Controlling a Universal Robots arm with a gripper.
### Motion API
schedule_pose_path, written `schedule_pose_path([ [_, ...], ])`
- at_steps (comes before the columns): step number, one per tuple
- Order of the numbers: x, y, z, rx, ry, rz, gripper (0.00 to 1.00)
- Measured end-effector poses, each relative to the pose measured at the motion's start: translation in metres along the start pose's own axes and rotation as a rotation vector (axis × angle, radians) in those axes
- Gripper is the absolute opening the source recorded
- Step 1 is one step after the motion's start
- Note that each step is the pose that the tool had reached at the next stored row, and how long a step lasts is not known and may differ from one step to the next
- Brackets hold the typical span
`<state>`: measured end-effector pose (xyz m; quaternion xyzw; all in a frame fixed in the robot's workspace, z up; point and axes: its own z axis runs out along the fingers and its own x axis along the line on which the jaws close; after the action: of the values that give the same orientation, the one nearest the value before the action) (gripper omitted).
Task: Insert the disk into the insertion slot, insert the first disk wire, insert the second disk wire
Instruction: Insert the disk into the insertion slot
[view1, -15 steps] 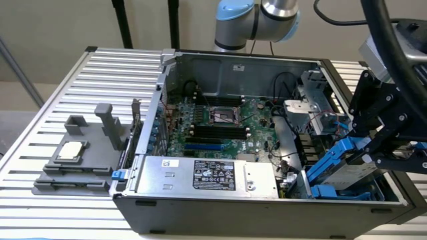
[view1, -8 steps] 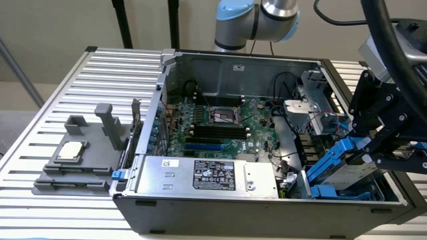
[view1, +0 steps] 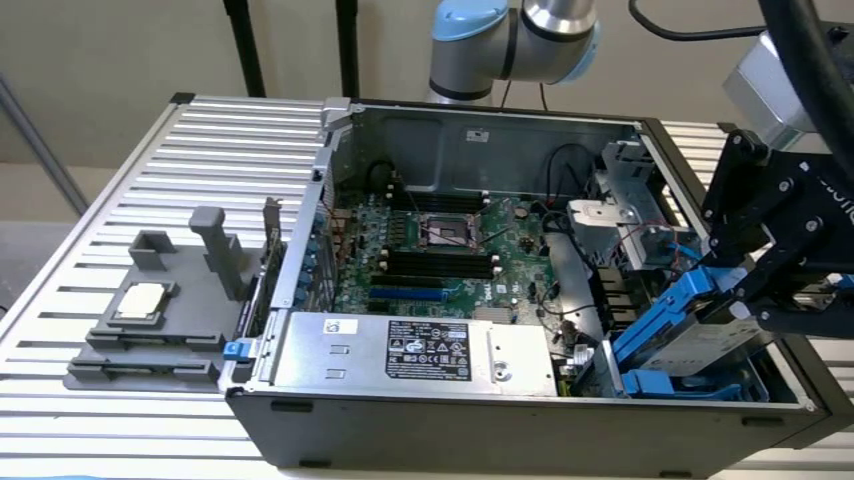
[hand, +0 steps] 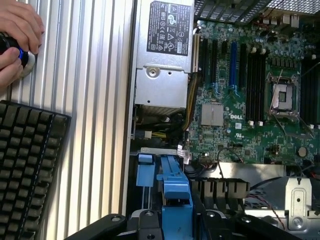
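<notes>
The disk (view1: 705, 338), a silver drive in a bright blue carrier frame, hangs tilted over the case's corner at the exterior view's right. My black gripper (view1: 754, 300) is shut on its upper end. Its lower end dips into the insertion slot (view1: 663, 384), the blue-clipped drive cage below it. In the wrist view the carrier (hand: 176, 189) juts out from between my fingers (hand: 146, 224), beside a blue clip of the insertion slot (hand: 144, 169). Loose red and blue cables (view1: 663, 245) run near the cage; I cannot tell which of them are the disk wires.
A silver power supply with a black label (view1: 427, 352) lines the case's near wall, with the motherboard (view1: 441, 250) behind it. A grey metal bracket cage (view1: 627, 185) stands at the back. A grey fixture (view1: 147, 320) sits on the ribbed table. A keyboard (hand: 27, 165) and a person's hand (hand: 17, 35) lie beside the case.
</notes>
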<state>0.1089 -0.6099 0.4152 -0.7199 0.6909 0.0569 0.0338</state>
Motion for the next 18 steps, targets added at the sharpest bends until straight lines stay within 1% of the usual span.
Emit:
schedule_pose_path([
  [2, -0.0001, 0.0019, -0.0001, 0.0108, -0.0010, -0.005, 0.32],
  [4, -0.0001, 0.0037, 0.0003, 0.0193, -0.0013, -0.011, 0.32],
  [5, -0.0001, 0.0045, 0.0005, 0.0222, -0.0014, -0.014, 0.32],
  [6, -0.0001, 0.0049, 0.0009, 0.0236, -0.0016, -0.016, 0.32],
  [18, -0.0072, 0.0062, 0.0026, 0.0246, -0.0019, -0.026, 0.32],
])
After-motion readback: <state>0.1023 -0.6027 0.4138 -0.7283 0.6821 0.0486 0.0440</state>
